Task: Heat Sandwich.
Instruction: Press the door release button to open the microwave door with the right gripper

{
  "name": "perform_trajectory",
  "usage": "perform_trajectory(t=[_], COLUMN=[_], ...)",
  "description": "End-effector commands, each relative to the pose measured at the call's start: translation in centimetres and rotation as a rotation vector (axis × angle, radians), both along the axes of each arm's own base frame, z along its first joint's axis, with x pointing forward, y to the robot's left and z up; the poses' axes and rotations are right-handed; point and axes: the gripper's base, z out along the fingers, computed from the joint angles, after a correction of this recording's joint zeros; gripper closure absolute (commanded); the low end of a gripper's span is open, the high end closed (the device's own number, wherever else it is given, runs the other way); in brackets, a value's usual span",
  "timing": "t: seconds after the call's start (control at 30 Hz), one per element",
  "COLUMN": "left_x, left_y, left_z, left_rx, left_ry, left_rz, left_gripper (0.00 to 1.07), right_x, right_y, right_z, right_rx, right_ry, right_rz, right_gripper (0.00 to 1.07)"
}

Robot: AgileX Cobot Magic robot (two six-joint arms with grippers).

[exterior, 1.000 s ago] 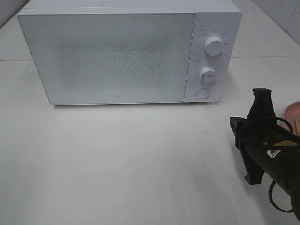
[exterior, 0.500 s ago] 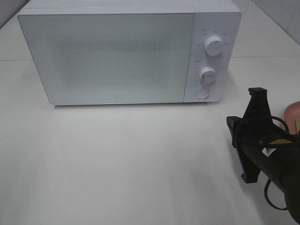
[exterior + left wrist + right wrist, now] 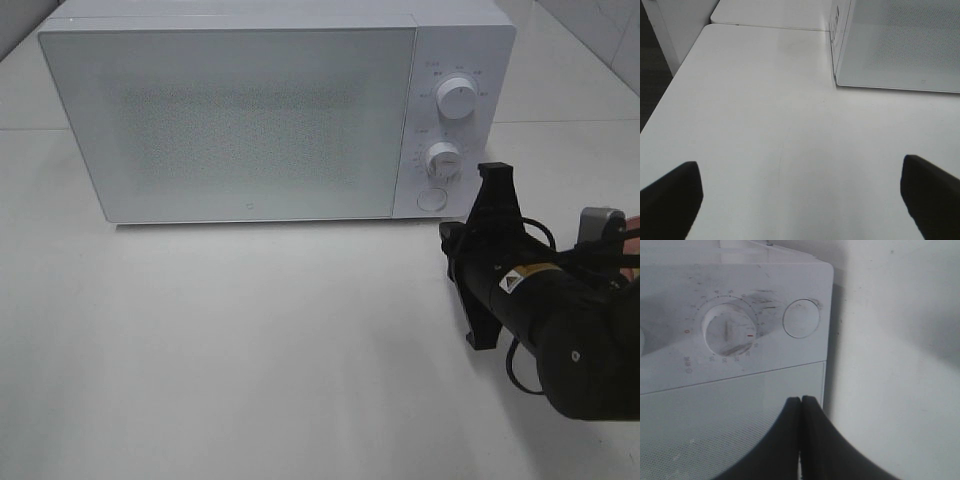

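The white microwave (image 3: pixel 240 120) stands at the back of the table with its door closed. The sandwich is out of view. My right gripper (image 3: pixel 447 238) is shut and empty, rolled on its side, just in front of the microwave's lower right corner, below the round button (image 3: pixel 431 198). In the right wrist view the closed fingertips (image 3: pixel 801 440) point at the control panel, under the round button (image 3: pixel 801 318) and the lower dial (image 3: pixel 729 331). My left gripper (image 3: pixel 800 200) is open and empty over bare table, left of the microwave (image 3: pixel 900 45).
The control panel has an upper dial (image 3: pixel 457 98) and a lower dial (image 3: pixel 443 158). A sliver of pink plate (image 3: pixel 630 245) shows behind the right arm at the right edge. The white table (image 3: pixel 250 340) stretches in front of the microwave.
My right arm has moved left and toward the microwave. Its shut gripper now sits close to the panel's lower corner. The arm now covers most of the pink plate.
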Motion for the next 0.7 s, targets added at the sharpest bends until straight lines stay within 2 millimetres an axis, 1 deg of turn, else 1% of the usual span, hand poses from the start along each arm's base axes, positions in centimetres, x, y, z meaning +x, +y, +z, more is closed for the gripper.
perform_trajectory(t=[0.03,0.1,0.13,0.23,0.27,0.37,0.4,0.57,0.6,0.7], left_x=[-0.4,-0.4,-0.4,-0.4,-0.4,-0.4,-0.4,-0.4,-0.4,-0.4], left_y=[0.0,0.0,0.0,0.0,0.0,0.0,0.0,0.0,0.0,0.0], left_z=[-0.1,-0.1,-0.1,-0.1,-0.1,-0.1,-0.1,-0.1,-0.1,-0.1], left_rx=[0.001,0.001,0.001,0.001,0.001,0.001,0.001,0.001,0.001,0.001], left_ry=[-0.028,-0.028,-0.028,-0.028,-0.028,-0.028,-0.028,-0.028,-0.028,-0.028], left_rz=[0.004,0.004,0.004,0.004,0.004,0.004,0.004,0.004,0.004,0.004], left_gripper=[0.05,0.05,0.05,0.05,0.05,0.05,0.05,0.05,0.05,0.05], right_x=[1.3,1.6,2.3,3.2,3.2,4.4,5.1,6.1,6.7,7.7], right_y=[0.3,0.5,0.6,0.6,0.6,0.3,0.3,0.1,0.1,-0.3], right_z=[0.0,-0.1,-0.4,-0.7,-0.7,-1.0,-1.1,-1.3,-1.4,-1.6], right_rx=[0.017,0.03,0.038,0.036,0.036,0.038,0.035,0.03,0.025,0.021], right_ry=[0.007,0.016,0.031,0.043,0.043,0.063,0.066,0.066,0.069,0.071], right_rz=[0.023,0.027,0.031,0.031,0.031,0.016,0.018,0.023,0.029,0.029], right_gripper=[1.07,1.07,1.07,1.07,1.07,1.07,1.07,1.07,1.07,1.07])
